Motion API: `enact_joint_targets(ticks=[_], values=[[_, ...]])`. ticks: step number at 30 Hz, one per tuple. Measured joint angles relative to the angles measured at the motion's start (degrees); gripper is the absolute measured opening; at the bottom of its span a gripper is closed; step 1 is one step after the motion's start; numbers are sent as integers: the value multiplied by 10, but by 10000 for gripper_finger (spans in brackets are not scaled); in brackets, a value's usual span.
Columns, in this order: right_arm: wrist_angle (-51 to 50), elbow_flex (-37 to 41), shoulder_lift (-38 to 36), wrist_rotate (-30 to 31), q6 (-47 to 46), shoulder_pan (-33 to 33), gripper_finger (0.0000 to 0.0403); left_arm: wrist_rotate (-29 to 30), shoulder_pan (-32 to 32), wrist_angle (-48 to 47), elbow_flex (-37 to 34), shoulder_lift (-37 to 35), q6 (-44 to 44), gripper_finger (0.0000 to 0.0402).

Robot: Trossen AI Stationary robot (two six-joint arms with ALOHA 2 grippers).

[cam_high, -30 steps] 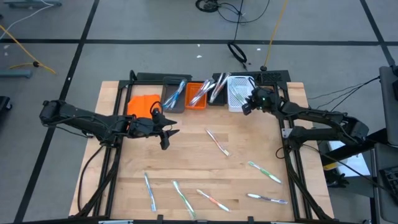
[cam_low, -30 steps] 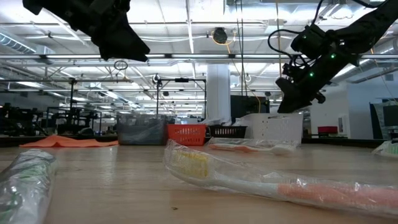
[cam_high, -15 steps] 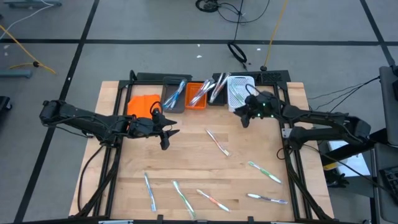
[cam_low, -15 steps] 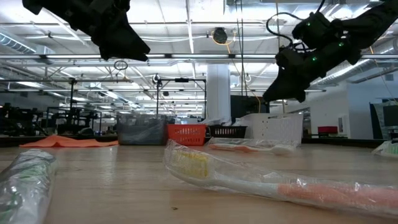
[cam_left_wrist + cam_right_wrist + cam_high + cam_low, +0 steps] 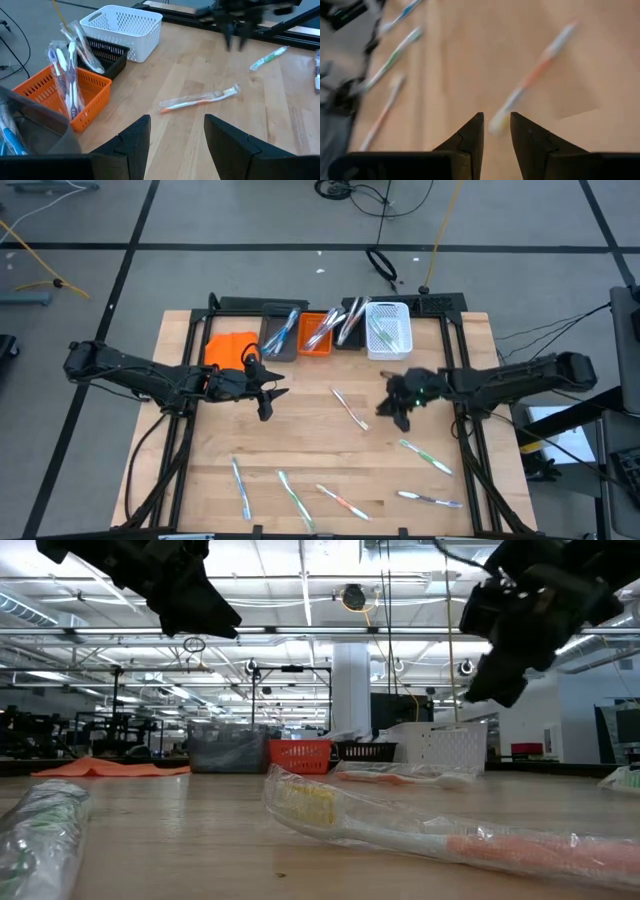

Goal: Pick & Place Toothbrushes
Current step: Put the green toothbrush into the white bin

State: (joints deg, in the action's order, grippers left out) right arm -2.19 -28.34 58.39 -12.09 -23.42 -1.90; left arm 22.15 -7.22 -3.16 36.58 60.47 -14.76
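Observation:
Several wrapped toothbrushes lie flat on the wooden table: an orange-and-white one (image 5: 350, 408) at the centre, a green one (image 5: 425, 456) and a bluish one (image 5: 430, 500) at the near right, and three more (image 5: 293, 498) along the near edge. My right gripper (image 5: 393, 413) is open and empty, hovering just right of the central toothbrush, which shows ahead of its fingers in the right wrist view (image 5: 535, 75). My left gripper (image 5: 268, 394) is open and empty left of centre; the same toothbrush (image 5: 200, 100) lies ahead of it.
Four small bins stand in a row at the far edge: grey (image 5: 280, 332), orange (image 5: 318, 332), black (image 5: 350, 325) and white mesh (image 5: 388, 328), each with toothbrushes in it. An orange cloth (image 5: 228, 348) lies at the far left. The central toothbrush lies between the arms.
My right gripper has gone from over the white mesh bin toward the table's near edge, ending beside the central orange-and-white toothbrush. The toothbrushes have stayed where they were.

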Motion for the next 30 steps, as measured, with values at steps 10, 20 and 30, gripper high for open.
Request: enact_joint_targets(ticks=[10,20,30], values=[[-42,0,0,27,-136,171,86,0,0,0,0,0,-3,189],[-180,0,0,47,-263,244,62,0,0,0,0,0,-4,189],[-211,0,0,76,-314,268,72,0,0,0,0,0,-3,189]])
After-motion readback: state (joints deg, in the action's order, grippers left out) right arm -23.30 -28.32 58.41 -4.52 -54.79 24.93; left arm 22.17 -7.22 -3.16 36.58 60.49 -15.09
